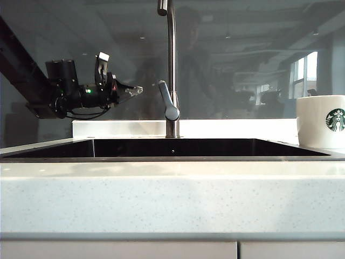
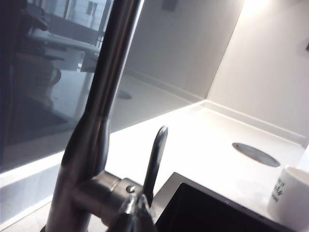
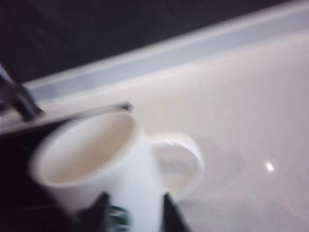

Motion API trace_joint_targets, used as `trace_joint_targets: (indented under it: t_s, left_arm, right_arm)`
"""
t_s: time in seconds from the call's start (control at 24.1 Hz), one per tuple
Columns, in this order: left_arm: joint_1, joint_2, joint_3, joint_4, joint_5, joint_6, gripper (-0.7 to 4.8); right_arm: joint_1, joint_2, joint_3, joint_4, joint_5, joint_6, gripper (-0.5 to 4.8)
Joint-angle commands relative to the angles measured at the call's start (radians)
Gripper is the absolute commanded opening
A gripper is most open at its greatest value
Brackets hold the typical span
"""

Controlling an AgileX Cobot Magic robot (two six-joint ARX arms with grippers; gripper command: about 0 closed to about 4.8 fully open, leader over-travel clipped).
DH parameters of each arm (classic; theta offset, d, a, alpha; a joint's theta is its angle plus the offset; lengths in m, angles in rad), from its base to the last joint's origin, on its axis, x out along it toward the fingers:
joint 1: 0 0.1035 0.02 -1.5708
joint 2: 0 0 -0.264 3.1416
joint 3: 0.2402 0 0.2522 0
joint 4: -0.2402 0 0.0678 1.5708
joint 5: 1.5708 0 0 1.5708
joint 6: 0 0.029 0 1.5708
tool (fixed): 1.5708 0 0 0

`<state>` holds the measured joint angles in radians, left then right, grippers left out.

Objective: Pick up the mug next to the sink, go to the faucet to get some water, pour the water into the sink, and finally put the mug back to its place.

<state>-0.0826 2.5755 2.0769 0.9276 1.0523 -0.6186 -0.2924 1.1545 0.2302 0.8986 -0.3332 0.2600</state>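
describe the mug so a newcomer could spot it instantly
Find the sink, a black basin in the white counter with the steel faucet behind it. The mug stands on the counter just off the basin's right end. It is white, with a round green logo and a side handle.

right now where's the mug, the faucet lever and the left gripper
mug [image 1: 321,122], exterior view, front wall left of the logo
faucet lever [image 1: 168,102], exterior view, middle of the grey paddle
left gripper [image 1: 135,89], exterior view, shut fingertips left of the faucet
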Motion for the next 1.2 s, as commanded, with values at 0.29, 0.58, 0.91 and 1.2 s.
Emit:
trace_joint_targets:
  t_s: [0.29, 0.58, 0.91, 1.2]
  left_arm:
    - [0.056, -0.191, -0.158, 0.038, -0.051, 0.015, -0.03]
    - [0.055, -0.528, -0.51, -0.179, -0.33, 0.393, -0.04]
    - [0.005, -0.952, -0.942, -0.333, -0.659, 0.624, -0.04]
    - [-0.02, -1.261, -1.215, -0.383, -0.768, 0.701, -0.05]
  right_arm:
    - [0.005, -0.364, -0.007, -0.254, -0.021, 0.002, -0.02]
    - [0.005, -0.477, -0.007, -0.298, -0.029, 0.003, -0.02]
    - [0.023, -0.549, -0.007, -0.383, -0.095, 0.035, -0.02]
    - [0.089, -0.616, -0.007, -0.512, -0.096, 0.007, -0.02]
